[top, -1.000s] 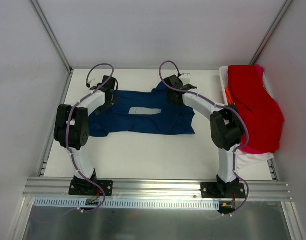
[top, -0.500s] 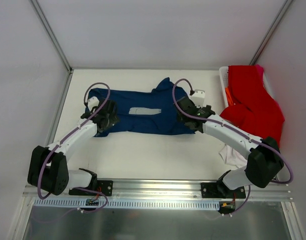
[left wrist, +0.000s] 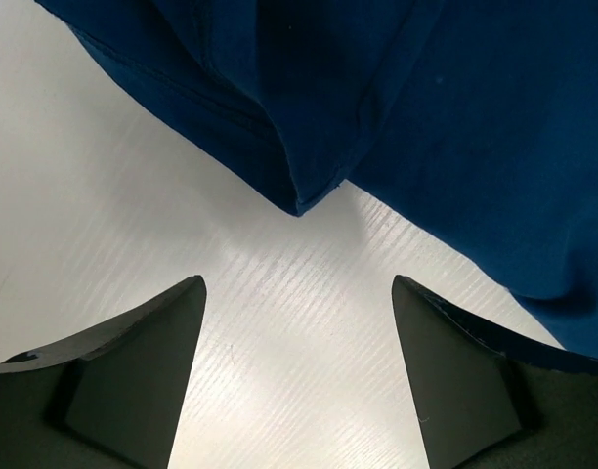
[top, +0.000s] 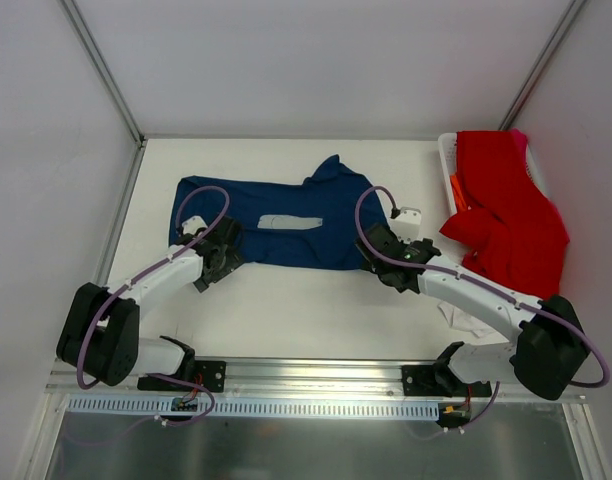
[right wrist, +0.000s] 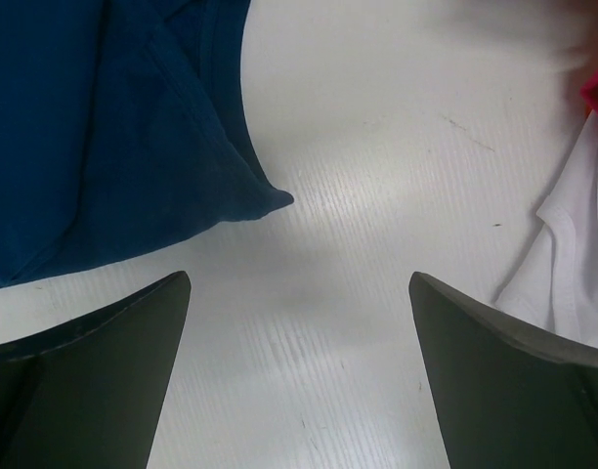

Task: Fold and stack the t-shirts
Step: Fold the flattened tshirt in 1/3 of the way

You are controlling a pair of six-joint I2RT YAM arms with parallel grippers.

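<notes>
Navy t-shirt (top: 286,225): soft, light, limp; I judge it grips best by its near corners. My left tool (left wrist: 297,293) and right tool (right wrist: 299,283): fingers apart, empty.

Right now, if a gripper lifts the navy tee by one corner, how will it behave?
Probably floppy: the navy t-shirt lies flat in creased layers, so it would drape. Looks thin, likely light. Layers at the corner may separate if pinched.

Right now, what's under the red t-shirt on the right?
The rim of the white basket pokes out beneath the red t-shirt, with pink cloth at the far end and white cloth at the near end. The basket's inside is covered.
</notes>
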